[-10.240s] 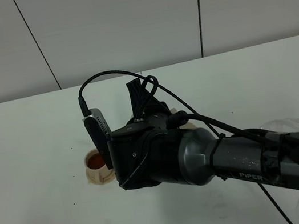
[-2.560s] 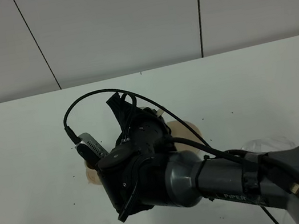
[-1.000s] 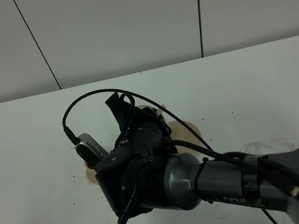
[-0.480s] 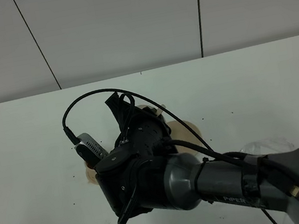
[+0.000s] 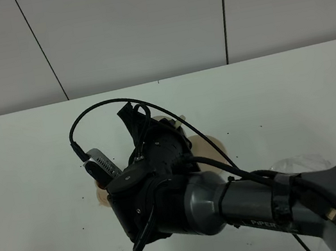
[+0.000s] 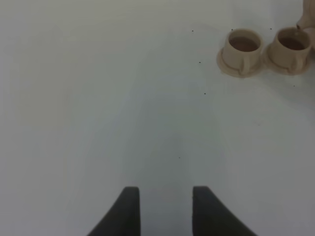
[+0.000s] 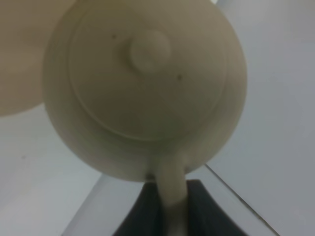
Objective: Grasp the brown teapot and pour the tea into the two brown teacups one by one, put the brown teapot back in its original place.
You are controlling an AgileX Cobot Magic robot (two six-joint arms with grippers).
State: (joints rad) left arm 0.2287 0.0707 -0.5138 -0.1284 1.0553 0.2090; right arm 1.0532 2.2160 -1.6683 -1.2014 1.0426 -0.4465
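Above the two teacups (image 6: 266, 49) you keep the teapot (image 7: 142, 88) tipped; your right gripper (image 7: 170, 206) stays clenched on its handle, almost unmoved since a second ago, so the pour looks to be continuing. Your left gripper (image 6: 162, 209) hangs released.

A white table (image 5: 29, 189) fills most of the scene, with a few tiny dark specks (image 6: 204, 93) scattered on it; behind its far edge stands a pale grey panelled wall (image 5: 137, 27) with thin dark vertical seams (image 5: 41, 50)
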